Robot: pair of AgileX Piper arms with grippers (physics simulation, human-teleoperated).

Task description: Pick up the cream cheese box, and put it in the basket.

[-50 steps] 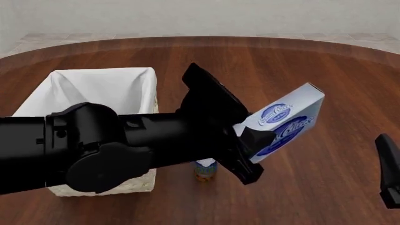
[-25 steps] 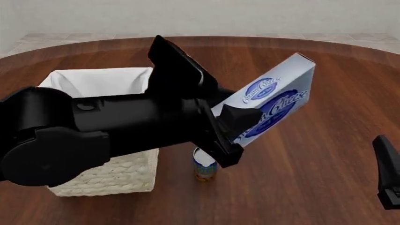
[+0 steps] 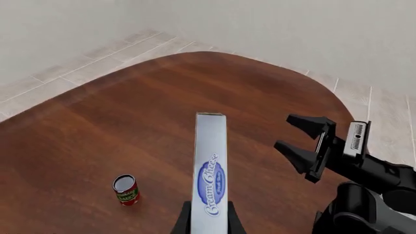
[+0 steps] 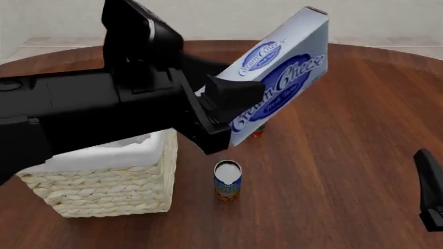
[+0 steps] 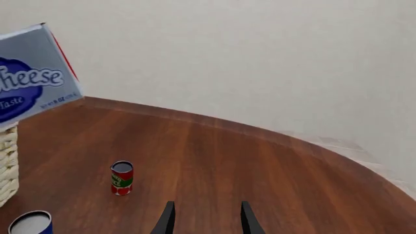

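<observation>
My left gripper (image 4: pixel 223 111) is shut on the lower end of the cream cheese box (image 4: pixel 284 72), a white carton with blue logos. It holds the box tilted, high above the table, just right of the basket (image 4: pixel 104 189). The left arm covers most of the basket's white liner. In the left wrist view the box (image 3: pixel 211 180) stands edge-on between the gripper's (image 3: pixel 209 225) fingers. The box's upper end (image 5: pixel 32 78) also shows in the right wrist view. My right gripper (image 5: pixel 206 222) is open and empty, low at the table's right side (image 4: pixel 430 194).
A blue-labelled can (image 4: pixel 227 180) stands upright just right of the basket's front corner. A red can (image 4: pixel 260 133) stands farther back, mostly hidden behind the box, and shows whole in the right wrist view (image 5: pixel 122 178). The round wooden table (image 4: pixel 360 129) ends near a white wall.
My left arm has lifted the cream cheese box higher and swung it left toward the basket. The right gripper has stayed in place.
</observation>
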